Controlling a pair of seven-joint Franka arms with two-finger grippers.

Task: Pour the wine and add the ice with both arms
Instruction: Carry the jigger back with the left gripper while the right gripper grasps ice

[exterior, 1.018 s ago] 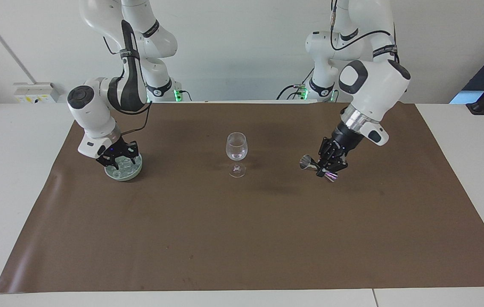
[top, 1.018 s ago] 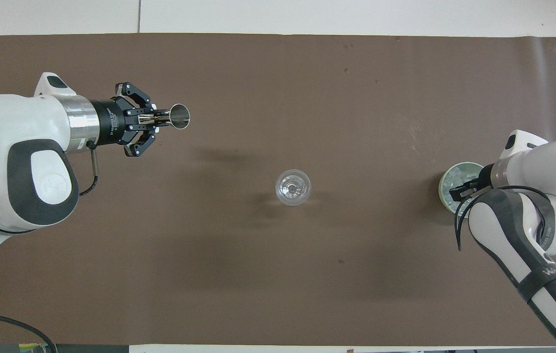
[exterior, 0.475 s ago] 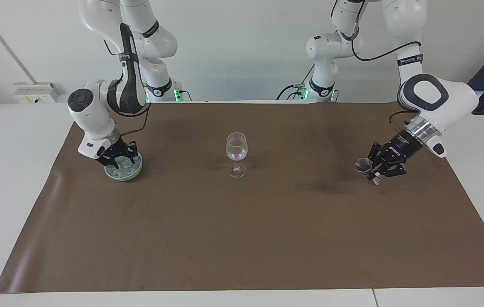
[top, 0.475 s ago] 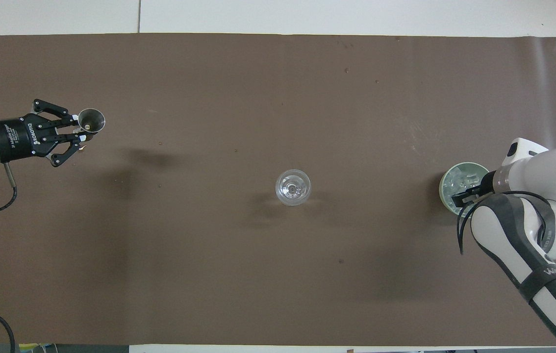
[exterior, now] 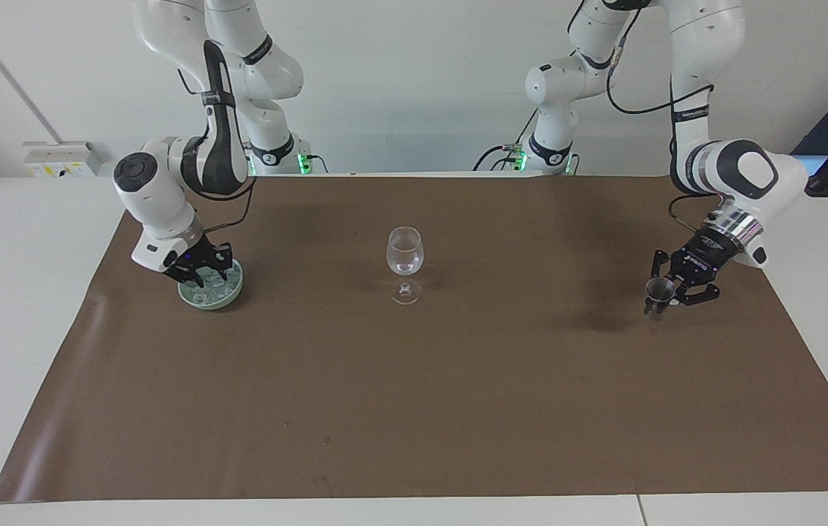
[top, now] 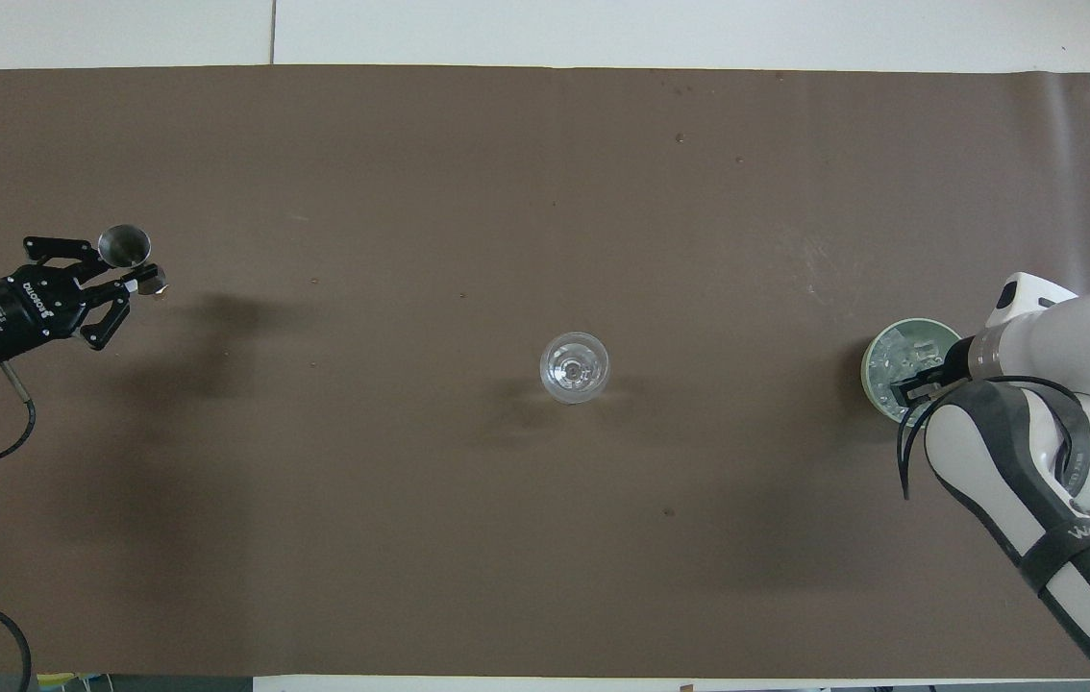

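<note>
Two arms work at the brown mat [exterior: 414, 409] on the tabletop [exterior: 20, 307], with the wine glass [exterior: 404, 261] standing at its middle as the landmark. Toward the right arm's end from the glass, the right gripper [exterior: 204, 273] dips into the green bowl [exterior: 211, 291] of ice [exterior: 209, 292]; whether its fingers have a cube I cannot tell. It should pinch one cube squarely and lift straight up before swinging to the glass. Toward the left arm's end, the left gripper [exterior: 666, 294], fingers clamped on the small metal measuring cup [exterior: 658, 291], holds it well above the mat. A second ago that cup hung tilted much closer to the glass; since then it has moved outward and lower.
</note>
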